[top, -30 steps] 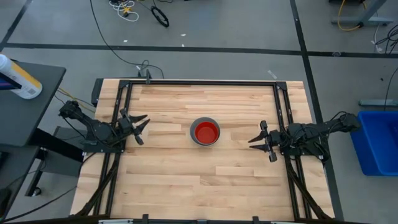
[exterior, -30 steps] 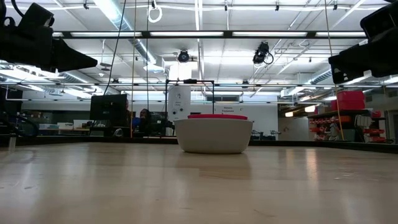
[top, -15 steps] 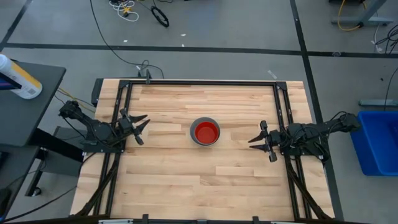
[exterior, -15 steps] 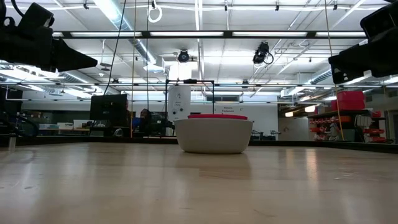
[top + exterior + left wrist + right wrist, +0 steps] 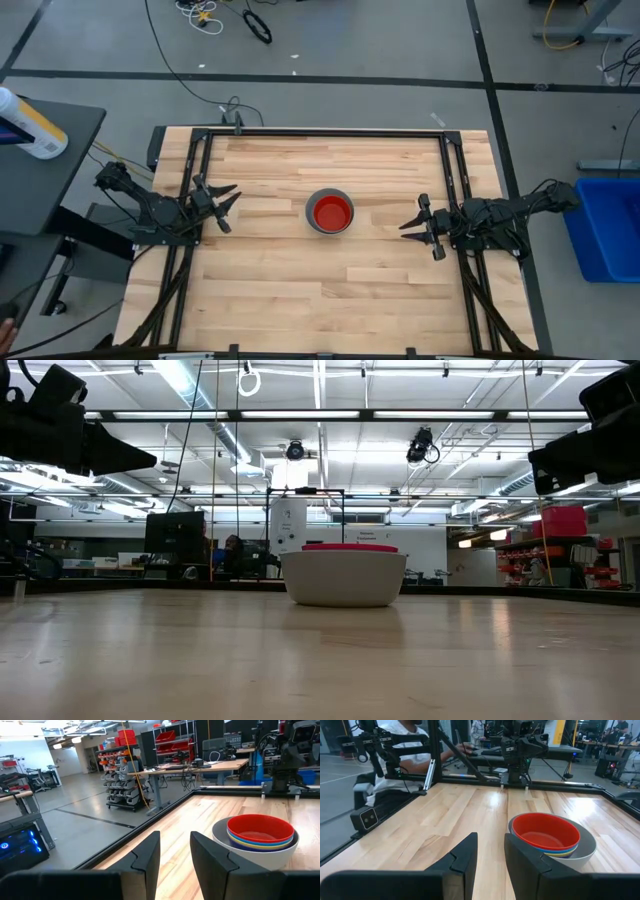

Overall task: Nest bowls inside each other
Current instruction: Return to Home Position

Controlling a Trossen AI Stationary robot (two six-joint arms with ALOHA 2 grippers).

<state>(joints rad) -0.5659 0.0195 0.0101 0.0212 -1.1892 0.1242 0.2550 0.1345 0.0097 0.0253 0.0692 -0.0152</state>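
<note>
The bowls (image 5: 330, 212) stand nested in one stack at the middle of the wooden table, resting on the grey outer bowl's base (image 5: 343, 598). The red bowl (image 5: 260, 829) is innermost, with yellow and blue rims showing under it (image 5: 555, 851). My left gripper (image 5: 225, 205) hovers near the table's left edge, pointing level toward the stack, open and holding nothing (image 5: 175, 840). My right gripper (image 5: 410, 226) hovers near the right edge, also pointing level toward the stack, open and holding nothing (image 5: 491, 840).
Black frame rails (image 5: 320, 132) run along the table's far, left and right edges. A blue bin (image 5: 605, 225) stands on the floor to the right. A white bottle (image 5: 30, 125) lies on a dark side table at the left. A person (image 5: 415, 740) sits beyond the left edge.
</note>
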